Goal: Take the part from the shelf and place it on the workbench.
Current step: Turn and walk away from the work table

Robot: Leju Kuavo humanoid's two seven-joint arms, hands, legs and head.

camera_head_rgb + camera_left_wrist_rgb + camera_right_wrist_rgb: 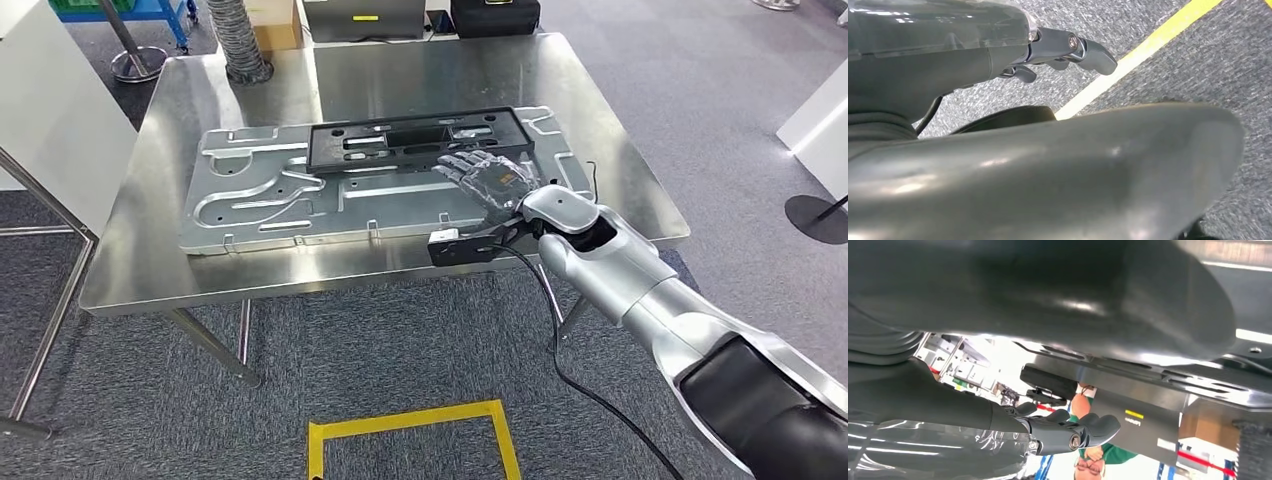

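While above part [415, 140], right hand [487, 180] flat

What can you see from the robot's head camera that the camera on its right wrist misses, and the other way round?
Head view alone: the whole steel workbench, the full extent of a flat metal panel on it and of a black part lying on top, and yellow floor tape. Right wrist view alone: a person in green beyond the bench. Both: the right hand, fingers spread, holding nothing, just above the panel.
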